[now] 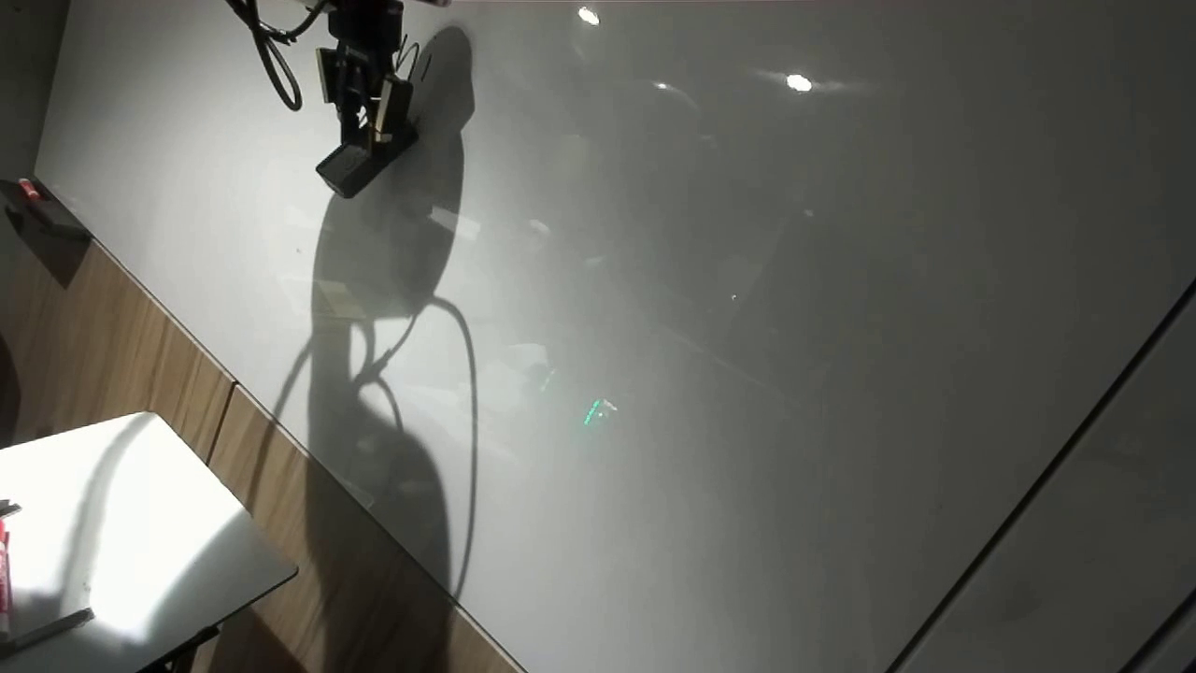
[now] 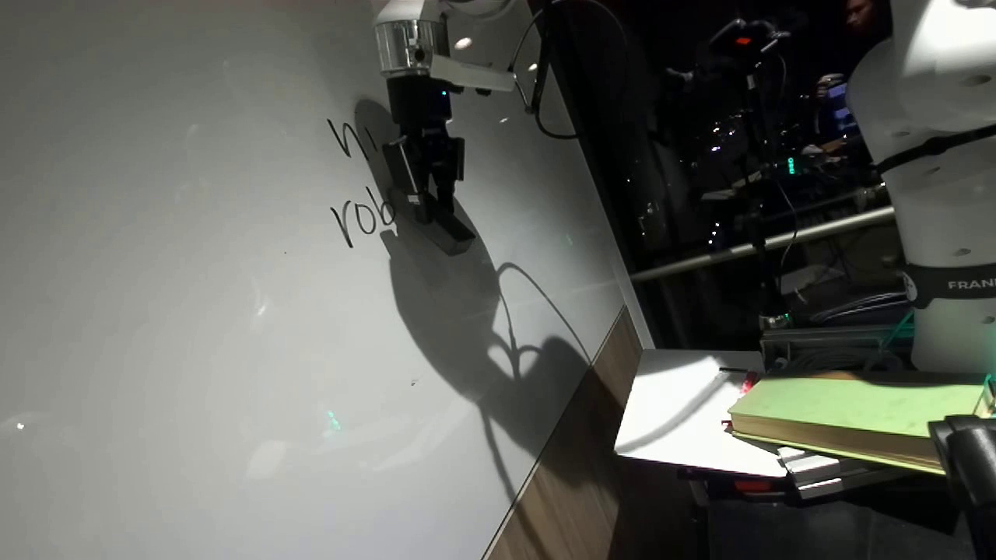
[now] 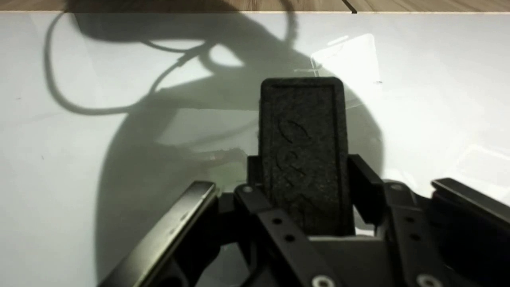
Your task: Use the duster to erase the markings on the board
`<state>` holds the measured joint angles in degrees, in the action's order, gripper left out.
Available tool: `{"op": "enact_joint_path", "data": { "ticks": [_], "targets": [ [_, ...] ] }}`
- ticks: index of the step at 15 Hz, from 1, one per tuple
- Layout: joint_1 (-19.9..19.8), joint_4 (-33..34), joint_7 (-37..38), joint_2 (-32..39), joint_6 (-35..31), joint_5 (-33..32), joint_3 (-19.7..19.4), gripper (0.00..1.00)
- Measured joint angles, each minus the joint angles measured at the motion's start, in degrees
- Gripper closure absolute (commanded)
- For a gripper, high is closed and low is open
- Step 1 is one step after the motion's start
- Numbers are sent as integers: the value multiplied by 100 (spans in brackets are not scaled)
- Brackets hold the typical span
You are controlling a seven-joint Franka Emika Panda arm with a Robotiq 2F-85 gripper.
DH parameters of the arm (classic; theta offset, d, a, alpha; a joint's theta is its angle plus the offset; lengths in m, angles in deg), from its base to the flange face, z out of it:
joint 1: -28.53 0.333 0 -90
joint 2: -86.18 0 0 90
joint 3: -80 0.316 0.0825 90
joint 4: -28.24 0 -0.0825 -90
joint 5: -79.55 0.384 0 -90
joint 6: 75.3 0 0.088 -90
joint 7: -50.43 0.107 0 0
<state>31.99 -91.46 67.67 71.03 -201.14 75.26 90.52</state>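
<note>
The black rectangular duster (image 1: 360, 168) is held at its sides by my gripper (image 1: 369, 136); it also shows in an exterior view (image 2: 451, 233). In the wrist view the gripper's (image 3: 305, 175) two fingers press on either side of the duster (image 3: 305, 131), which points away from the camera. The large white board (image 1: 747, 467) lies behind it. Whether the duster touches the board is not clear. The dark markings (image 2: 366, 218), "hi" above "rob", are beside the gripper in an exterior view; the gripper and its shadow hide their right end. They do not show in the wrist view.
A wood panel (image 1: 140, 318) runs along the board's lower edge. A small white table (image 2: 677, 412) stands beside it, with a green book (image 2: 856, 412) near it. A cable (image 1: 271, 65) hangs from the arm. A small dark ledge (image 1: 47, 210) holds a red marker.
</note>
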Motion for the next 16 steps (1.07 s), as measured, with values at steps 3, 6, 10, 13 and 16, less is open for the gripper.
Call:
{"op": "enact_joint_path", "data": {
  "ticks": [3, 6, 10, 13, 16],
  "targets": [
    [-12, 349, 33, 89, 4, -95, -7, 71],
    [-18, 740, 55, 219, 257, -119, -8, 71],
    [-4, 1113, 93, 327, 649, -126, -4, 71],
    [6, 1405, 163, 403, 907, -137, 28, 71],
    [57, 1822, 302, 492, 1190, -217, 113, 71]
  ]
}}
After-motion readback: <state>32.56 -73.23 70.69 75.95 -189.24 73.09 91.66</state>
